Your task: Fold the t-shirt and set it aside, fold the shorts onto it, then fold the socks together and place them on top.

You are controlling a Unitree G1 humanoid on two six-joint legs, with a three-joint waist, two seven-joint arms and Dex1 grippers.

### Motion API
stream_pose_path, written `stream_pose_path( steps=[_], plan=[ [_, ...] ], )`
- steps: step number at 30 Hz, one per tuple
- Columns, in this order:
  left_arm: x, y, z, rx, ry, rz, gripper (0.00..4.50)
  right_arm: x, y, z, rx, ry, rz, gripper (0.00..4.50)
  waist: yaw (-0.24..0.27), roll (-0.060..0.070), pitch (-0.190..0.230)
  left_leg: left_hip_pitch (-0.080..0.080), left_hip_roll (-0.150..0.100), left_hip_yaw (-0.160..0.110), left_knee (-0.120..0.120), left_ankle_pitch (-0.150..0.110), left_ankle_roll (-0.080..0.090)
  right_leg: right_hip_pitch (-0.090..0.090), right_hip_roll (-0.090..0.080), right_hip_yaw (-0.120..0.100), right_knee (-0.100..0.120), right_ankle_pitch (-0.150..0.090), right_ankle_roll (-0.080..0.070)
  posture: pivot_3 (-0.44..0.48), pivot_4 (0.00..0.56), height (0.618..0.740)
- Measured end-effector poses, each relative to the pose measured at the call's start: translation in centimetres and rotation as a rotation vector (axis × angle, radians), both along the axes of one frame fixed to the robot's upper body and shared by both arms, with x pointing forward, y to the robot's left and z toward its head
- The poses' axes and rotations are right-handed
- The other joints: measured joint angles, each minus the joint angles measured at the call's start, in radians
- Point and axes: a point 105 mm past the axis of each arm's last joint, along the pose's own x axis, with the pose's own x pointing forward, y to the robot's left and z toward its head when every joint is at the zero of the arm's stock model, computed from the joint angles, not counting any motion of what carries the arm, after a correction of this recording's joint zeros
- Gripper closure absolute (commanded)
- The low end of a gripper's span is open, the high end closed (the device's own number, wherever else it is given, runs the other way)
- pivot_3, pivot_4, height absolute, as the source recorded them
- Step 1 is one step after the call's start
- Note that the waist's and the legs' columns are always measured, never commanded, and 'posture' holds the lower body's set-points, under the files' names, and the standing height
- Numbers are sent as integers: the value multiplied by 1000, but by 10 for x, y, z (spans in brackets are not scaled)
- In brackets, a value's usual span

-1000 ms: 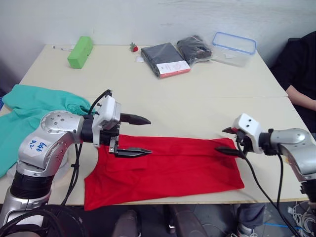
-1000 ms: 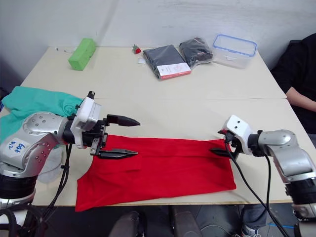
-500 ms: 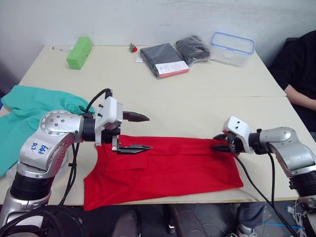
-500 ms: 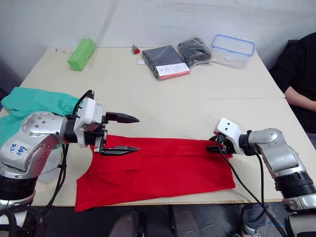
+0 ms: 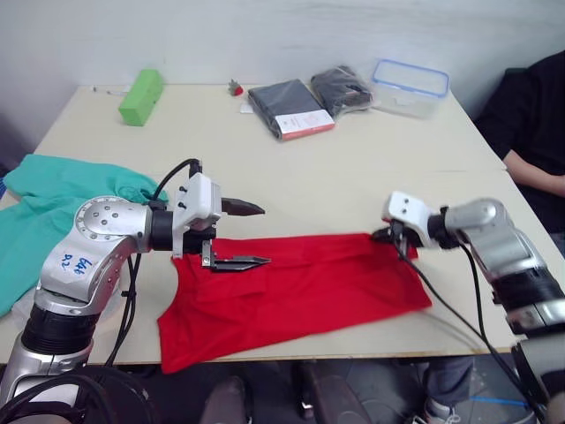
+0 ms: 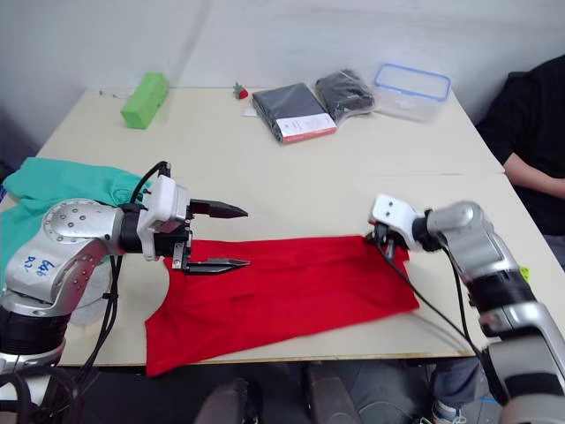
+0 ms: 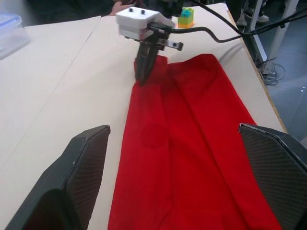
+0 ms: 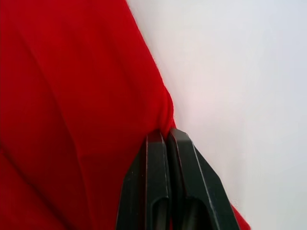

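Observation:
The red t-shirt (image 5: 300, 287) lies flat along the table's near edge, folded into a long band. My right gripper (image 5: 381, 236) is shut on the t-shirt's far right corner, and the right wrist view shows the cloth pinched at its closed tips (image 8: 165, 136). My left gripper (image 5: 265, 235) is open just above the shirt's left end, with one finger over the cloth and nothing between the fingers. The teal shorts (image 5: 53, 190) lie crumpled at the table's left edge. The white socks are partly in view behind the left arm.
At the back of the table are a lime-green block (image 5: 141, 94), dark packaged garments (image 5: 291, 106) and a plastic container (image 5: 409, 86). A person in black sits at the right (image 5: 534, 115). A small toy block (image 7: 186, 17) stands behind the right gripper.
My right gripper has shut on the shirt's far right corner and drawn it a little toward the back of the table. The left gripper has stayed open in place.

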Motion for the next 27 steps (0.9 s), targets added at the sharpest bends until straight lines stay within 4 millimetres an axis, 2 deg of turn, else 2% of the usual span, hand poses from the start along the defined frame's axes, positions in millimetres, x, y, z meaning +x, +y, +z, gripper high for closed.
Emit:
stream_pose_path(
  steps=[3, 5, 7, 9, 12, 15, 18, 23, 24, 27],
  plan=[
    [1, -1, -1, 1, -9, 5, 0, 28, 16, 26, -29, -126, 9, 4485, -11, 1, 1, 0, 0, 0, 0, 0, -1, -2, 0, 0, 2, 1, -1, 0, 150, 740],
    [2, -2, -3, 3, -13, 13, 0, 40, 27, 36, -53, -189, 26, 4485, -11, 1, 1, -2, 0, 0, -1, 0, -3, -5, 0, 0, 5, 0, -2, 0, 150, 740],
    [3, -1, -4, 5, -16, 27, 0, 47, 38, 33, -65, -209, 37, 4485, -10, 1, 1, -4, 1, 0, -1, 1, -5, -8, 0, 0, 6, -1, -4, 0, 150, 740],
    [5, 0, -4, 9, -22, 40, 0, 49, 44, 20, -90, -200, 53, 4485, -9, 1, 1, -7, 1, 0, -2, 3, -8, -12, 0, 0, 6, -2, -4, 0, 150, 740],
    [7, 3, -7, 18, -18, 60, 0, 50, 43, 5, -117, -183, 42, 3888, -5, 2, 2, -9, 0, 1, -2, 3, -9, -13, 0, 0, 5, -2, -4, 0, 150, 740],
    [11, 9, -13, 33, 3, 95, 0, 55, 41, 12, -132, -216, 15, 2973, -6, 3, 2, -9, 0, 1, -1, 3, -8, -13, 0, 0, 5, -2, -4, 0, 150, 740],
    [15, 15, -18, 42, 21, 119, 0, 56, 39, 15, -124, -241, 11, 1871, -7, 3, 3, -8, 0, 1, -1, 3, -7, -13, 0, 0, 7, -2, -4, 0, 150, 740],
    [37, 43, -25, 63, 88, 221, 0, 50, 2, 42, 6, -299, -91, 172, -4, 5, 4, -8, 0, 0, -1, 3, -7, -13, 0, 0, 8, -2, -4, 0, 150, 740],
    [41, 45, -25, 65, 93, 226, 0, 46, -4, 44, 36, -298, -114, 79, -1, 5, 4, -8, 0, 0, -1, 3, -6, -13, 0, -1, 8, -2, -4, 0, 150, 740],
    [55, 60, -23, 97, 118, 259, 0, 14, -13, 36, 210, -218, -211, 79, 10, 4, 3, -9, 1, -2, -1, 3, -8, -13, 0, -2, 8, -2, -3, 0, 150, 740]
  ],
)
